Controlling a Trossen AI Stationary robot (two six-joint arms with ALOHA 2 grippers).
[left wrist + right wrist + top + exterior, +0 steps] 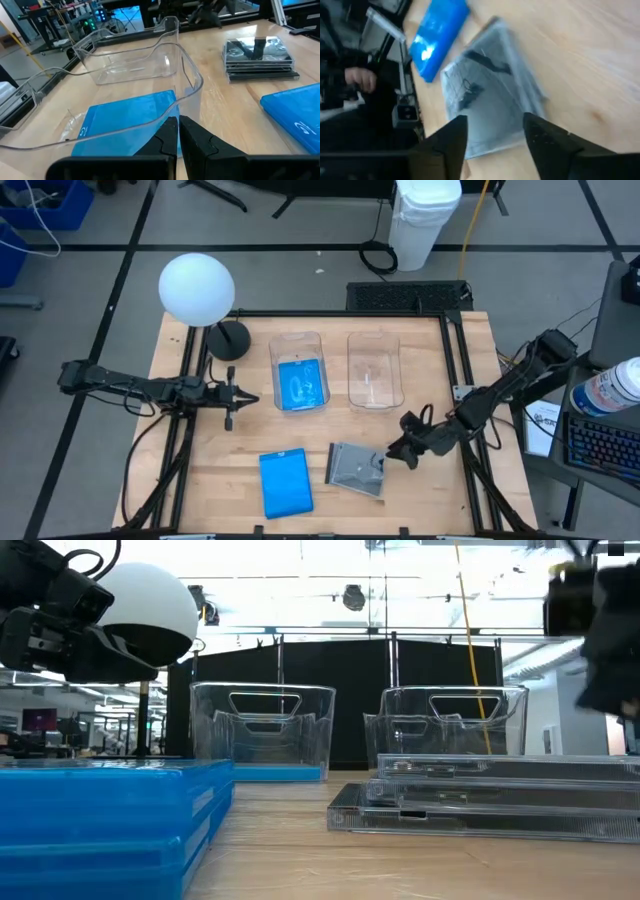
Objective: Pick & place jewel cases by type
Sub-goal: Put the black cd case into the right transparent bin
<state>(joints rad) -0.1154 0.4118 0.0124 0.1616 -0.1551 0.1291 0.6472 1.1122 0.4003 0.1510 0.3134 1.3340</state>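
Note:
A stack of grey see-through jewel cases [357,468] lies flat near the table's front edge, right of centre. To its left lies a stack of blue jewel cases [285,483]. One blue case [300,383] lies flat in the left clear tub [298,340]. The right clear tub [375,368] holds no case. My right gripper [395,452] is open just over the grey stack's right edge [490,100], its fingers [454,137] apart and slanting down toward it. My left gripper [240,398] is shut and hovers left of the left tub [185,75].
A white globe lamp [197,285] on a black base [230,340] stands at the far left. Black frame rails [455,350] run along the table's sides. In the low view the blue stack [100,815] and the grey stack [490,800] lie in front of the tubs.

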